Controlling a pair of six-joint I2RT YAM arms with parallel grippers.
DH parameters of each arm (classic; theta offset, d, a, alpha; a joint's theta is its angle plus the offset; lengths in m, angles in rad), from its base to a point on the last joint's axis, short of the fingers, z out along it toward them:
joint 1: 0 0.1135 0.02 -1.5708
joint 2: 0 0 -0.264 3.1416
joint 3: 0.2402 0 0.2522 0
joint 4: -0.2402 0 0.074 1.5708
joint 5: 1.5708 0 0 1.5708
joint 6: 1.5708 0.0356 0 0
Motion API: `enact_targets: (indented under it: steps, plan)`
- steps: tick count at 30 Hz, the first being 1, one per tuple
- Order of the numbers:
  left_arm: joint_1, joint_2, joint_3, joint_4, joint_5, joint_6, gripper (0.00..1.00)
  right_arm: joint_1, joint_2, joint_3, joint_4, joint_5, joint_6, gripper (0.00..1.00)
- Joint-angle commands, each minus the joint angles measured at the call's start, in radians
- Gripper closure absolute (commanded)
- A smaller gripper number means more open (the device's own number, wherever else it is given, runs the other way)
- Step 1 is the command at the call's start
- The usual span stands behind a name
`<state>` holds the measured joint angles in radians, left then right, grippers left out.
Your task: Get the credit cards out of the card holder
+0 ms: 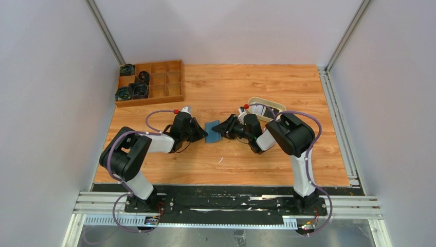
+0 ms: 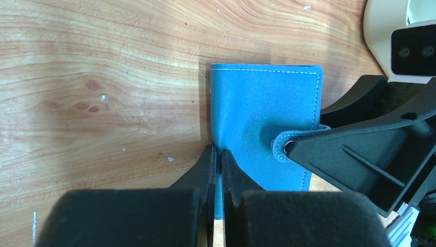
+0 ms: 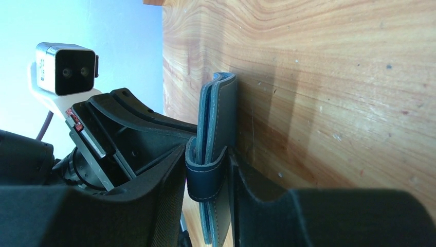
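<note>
The card holder sits mid-table between the two arms, its broad face turned flat to the wooden table, closed, with no card showing. Its snap strap is wrapped over the edge facing the right arm. The left gripper is pinched tight on the near edge, anchoring it. The right gripper straddles the strap end, one finger on each side; whether it presses or merely brackets, I cannot tell. A cream tray lies just behind that arm. By my reading this is the closing step: the strap must be pressed onto its snap while the left keeps firm hold
</note>
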<state>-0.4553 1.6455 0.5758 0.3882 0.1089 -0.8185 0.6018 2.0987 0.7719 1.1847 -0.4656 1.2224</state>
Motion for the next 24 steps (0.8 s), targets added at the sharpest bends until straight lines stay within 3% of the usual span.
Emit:
enact_targets:
  steps: [1, 24]
  plan:
    - [0.001, 0.085, -0.076, -0.281, -0.083, 0.076, 1.0, -0.017, -0.044, -0.014, 0.144, -0.03, 0.023, 0.63]
    - [0.001, 0.09, -0.077, -0.281, -0.084, 0.074, 1.0, -0.002, -0.006, 0.036, 0.09, -0.052, 0.02, 0.66]
